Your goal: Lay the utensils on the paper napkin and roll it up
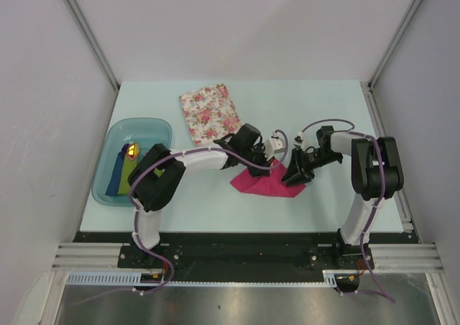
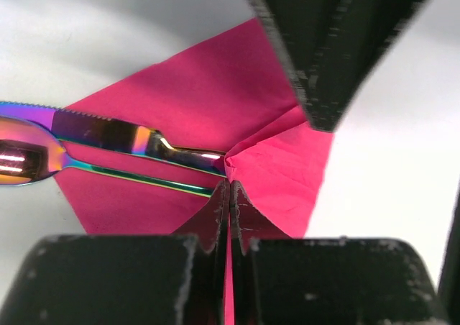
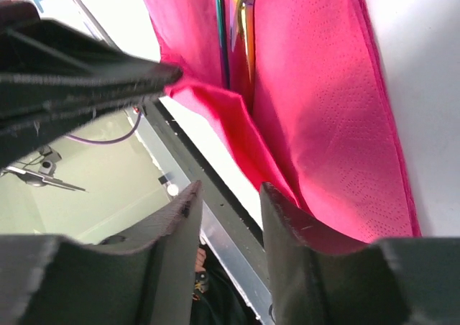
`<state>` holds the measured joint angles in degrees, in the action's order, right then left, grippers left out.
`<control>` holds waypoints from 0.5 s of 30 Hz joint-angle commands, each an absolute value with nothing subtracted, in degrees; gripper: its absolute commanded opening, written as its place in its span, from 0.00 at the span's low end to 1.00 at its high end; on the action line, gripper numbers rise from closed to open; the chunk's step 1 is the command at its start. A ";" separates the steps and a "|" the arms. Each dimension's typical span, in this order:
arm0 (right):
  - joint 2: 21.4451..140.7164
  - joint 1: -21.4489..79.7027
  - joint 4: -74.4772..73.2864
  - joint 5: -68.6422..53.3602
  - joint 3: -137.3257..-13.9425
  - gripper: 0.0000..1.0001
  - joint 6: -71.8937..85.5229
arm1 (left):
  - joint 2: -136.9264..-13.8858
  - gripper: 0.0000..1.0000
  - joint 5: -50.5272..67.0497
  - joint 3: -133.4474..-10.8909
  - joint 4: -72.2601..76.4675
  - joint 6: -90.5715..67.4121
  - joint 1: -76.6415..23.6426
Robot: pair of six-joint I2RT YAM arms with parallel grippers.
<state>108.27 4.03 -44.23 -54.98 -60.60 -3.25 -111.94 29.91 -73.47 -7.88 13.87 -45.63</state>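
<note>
- The left gripper (image 2: 228,195) has its fingers pressed together on a raised fold of the pink napkin (image 2: 194,102); a sliver of paper shows in the seam between them
- Just beyond those fingertips the pinched paper peaks into a crease that covers the handle ends of the knife (image 2: 108,132) and the spoon (image 2: 29,159)
- Both pieces lie side by side on the napkin, knife on the far side in the left wrist view; the serrated blade and the orange-lit bowl stick out past the paper's edge onto the table (image 1: 323,116)
- The right gripper (image 3: 230,195) faces the left one from the opposite side of the napkin with its fingers parted; no paper crosses the gap between them
- A folded flap of the napkin rises beside one right finger (image 3: 287,224); whether paper and finger touch cannot be told
- Seen from above, the napkin sits near the middle of the table, between the two grippers and partly hidden under them
- A floral napkin (image 1: 210,113) lies flat farther back, apart from the pink one
- A blue tub (image 1: 144,134) stands at the left edge of the table with green and blue rolls inside
</note>
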 commanded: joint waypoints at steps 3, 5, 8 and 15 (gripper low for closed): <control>109.60 5.45 -44.82 -53.18 -60.82 0.37 -5.01 | -115.05 0.00 28.48 -78.22 -8.35 12.22 -44.56; 109.86 5.36 -45.17 -52.65 -60.65 0.36 -5.01 | -115.92 0.00 28.21 -78.66 -8.53 12.13 -44.47; 109.43 5.36 -45.26 -51.59 -60.64 0.37 -5.01 | -116.54 0.00 27.86 -78.84 -8.26 12.39 -44.39; 104.95 5.62 -43.60 -53.08 -60.47 0.37 -2.55 | -117.33 0.00 27.42 -78.58 -7.91 12.92 -44.38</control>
